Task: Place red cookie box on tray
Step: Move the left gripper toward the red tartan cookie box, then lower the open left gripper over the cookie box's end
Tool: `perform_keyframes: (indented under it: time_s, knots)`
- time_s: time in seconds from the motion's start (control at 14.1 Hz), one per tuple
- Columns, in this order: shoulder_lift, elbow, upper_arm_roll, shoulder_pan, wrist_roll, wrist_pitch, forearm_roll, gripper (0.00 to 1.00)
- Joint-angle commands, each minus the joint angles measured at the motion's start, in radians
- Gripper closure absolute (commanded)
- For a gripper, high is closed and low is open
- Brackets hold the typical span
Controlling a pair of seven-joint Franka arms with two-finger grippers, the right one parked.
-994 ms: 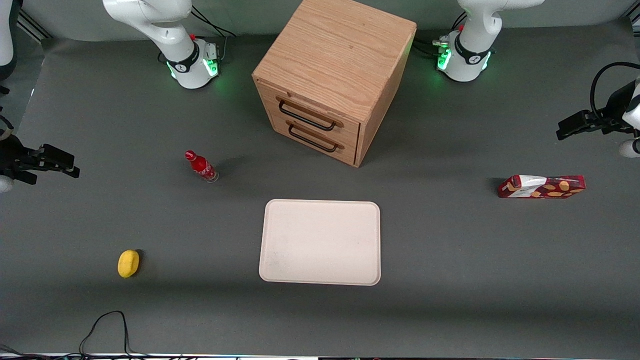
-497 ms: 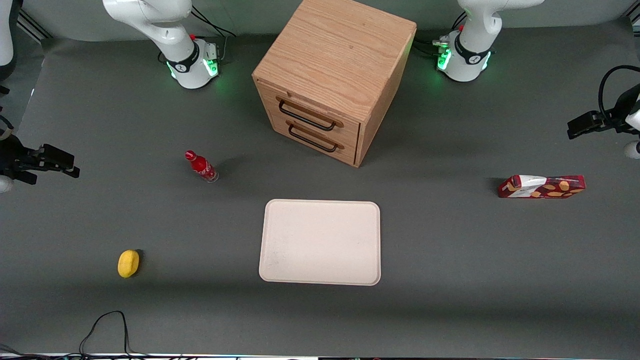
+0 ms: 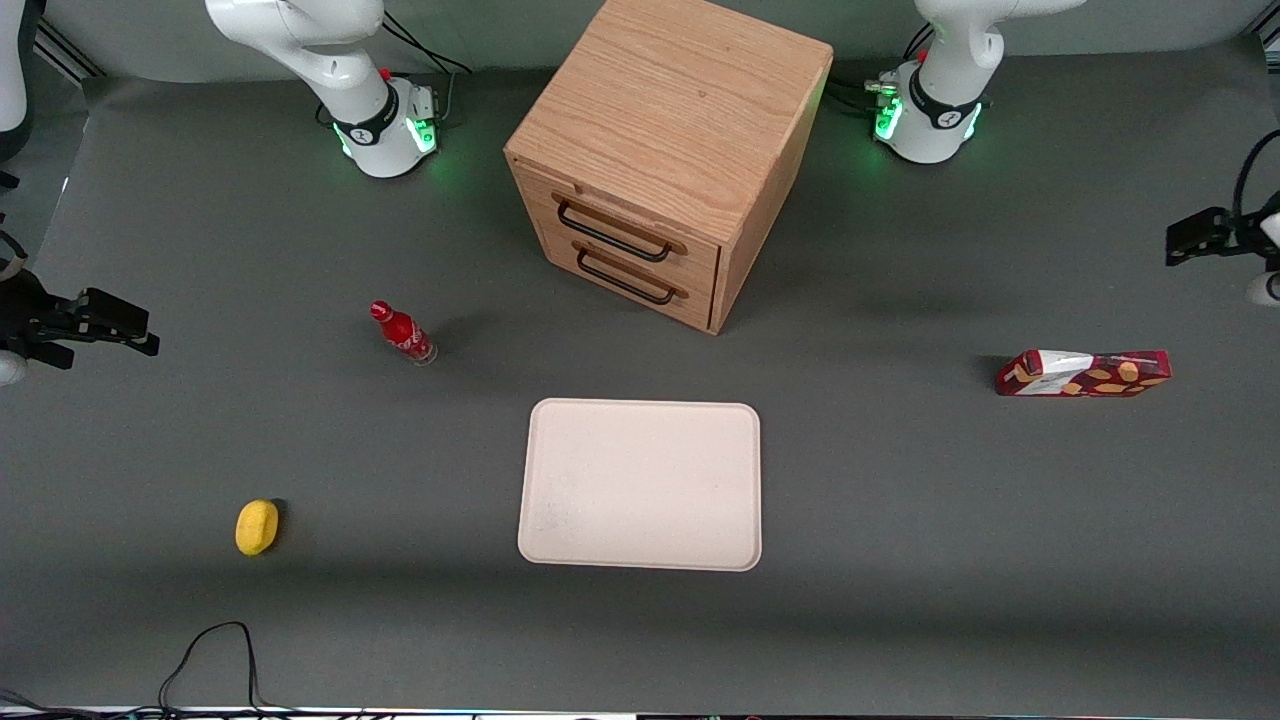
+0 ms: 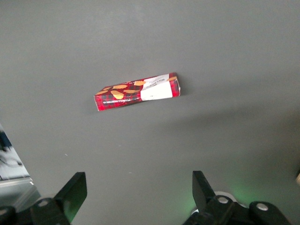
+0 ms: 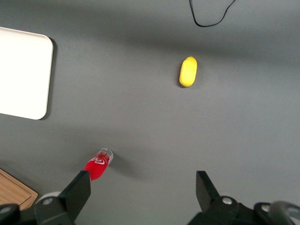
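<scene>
The red cookie box (image 3: 1083,373) lies flat on the grey table toward the working arm's end, its white patch at the end nearer the tray. In the left wrist view the red cookie box (image 4: 137,91) lies well ahead of the fingers, apart from them. The cream-white tray (image 3: 640,485) sits mid-table, in front of the drawer cabinet, with nothing on it. My gripper (image 3: 1195,238) hangs at the working arm's end of the table, farther from the front camera than the box. My gripper (image 4: 139,197) is open, with only bare table between its fingers.
A wooden two-drawer cabinet (image 3: 660,160) stands farther from the front camera than the tray. A small red bottle (image 3: 402,332) and a yellow lemon (image 3: 256,526) sit toward the parked arm's end. A black cable (image 3: 210,650) loops near the front edge.
My gripper has drawn steadily outward toward the working arm's end of the table and slightly farther from the front camera. The box and tray have not moved.
</scene>
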Motion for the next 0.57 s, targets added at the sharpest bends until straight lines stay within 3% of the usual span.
perform_keyframes:
  time_s: [0.0,0.21,0.5]
  knots:
    - [0.003,-0.029,-0.005,0.062,0.229,0.051,0.012,0.00]
    - [-0.007,-0.099,-0.005,0.119,0.404,0.111,-0.005,0.00]
    - [0.003,-0.177,-0.005,0.123,0.803,0.250,-0.014,0.00]
